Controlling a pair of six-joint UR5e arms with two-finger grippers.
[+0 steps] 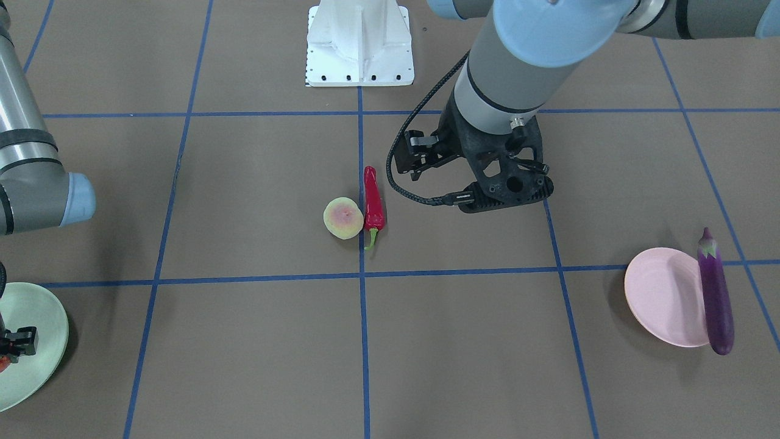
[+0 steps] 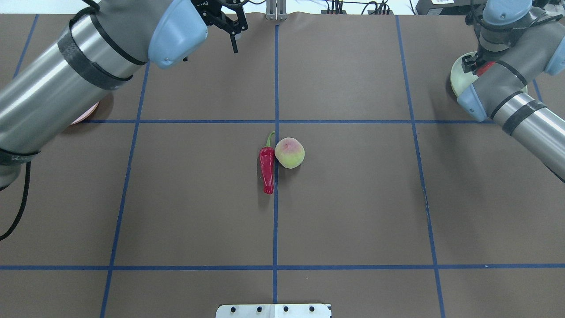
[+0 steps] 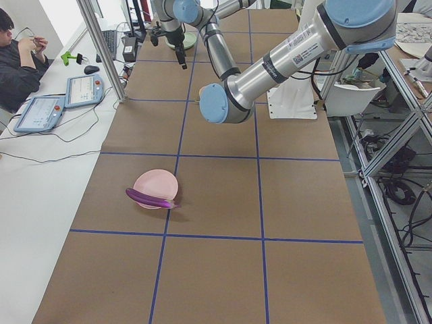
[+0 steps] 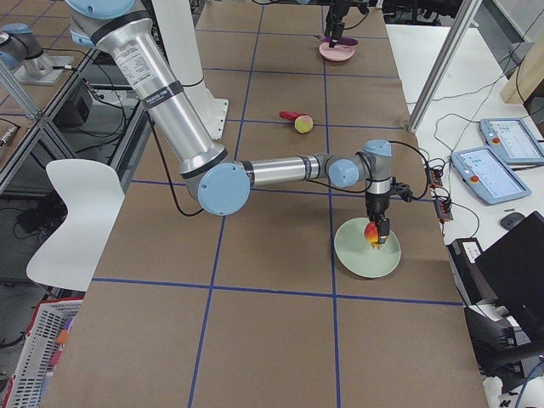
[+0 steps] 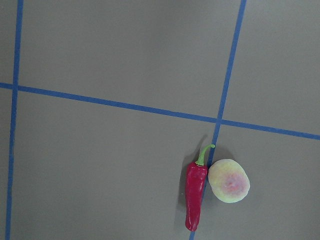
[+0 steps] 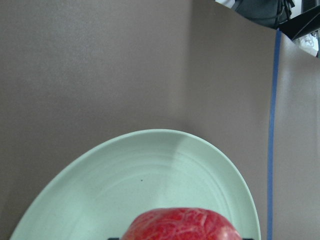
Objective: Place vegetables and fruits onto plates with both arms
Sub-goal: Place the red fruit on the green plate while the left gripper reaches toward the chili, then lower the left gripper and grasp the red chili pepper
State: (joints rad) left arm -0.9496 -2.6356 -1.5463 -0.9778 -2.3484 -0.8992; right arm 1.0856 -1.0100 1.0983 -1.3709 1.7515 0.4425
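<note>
The purple eggplant (image 1: 714,292) lies across the edge of the pink plate (image 1: 661,296), half on it. The red chili (image 1: 373,204) and the yellow-green fruit (image 1: 343,218) lie side by side, touching, at the table's middle, and both show in the left wrist view. My left gripper (image 1: 409,157) hangs high above the table, open and empty. My right gripper (image 4: 374,229) is opening around the red-orange fruit (image 6: 180,225), just over the mint green plate (image 6: 150,175).
The white base block (image 1: 359,46) stands at the robot's side of the table. Blue tape lines cross the brown surface. An operator (image 3: 17,57) and tablets (image 3: 82,90) are beside the table's far edge. A white chair (image 4: 72,217) stands off the table.
</note>
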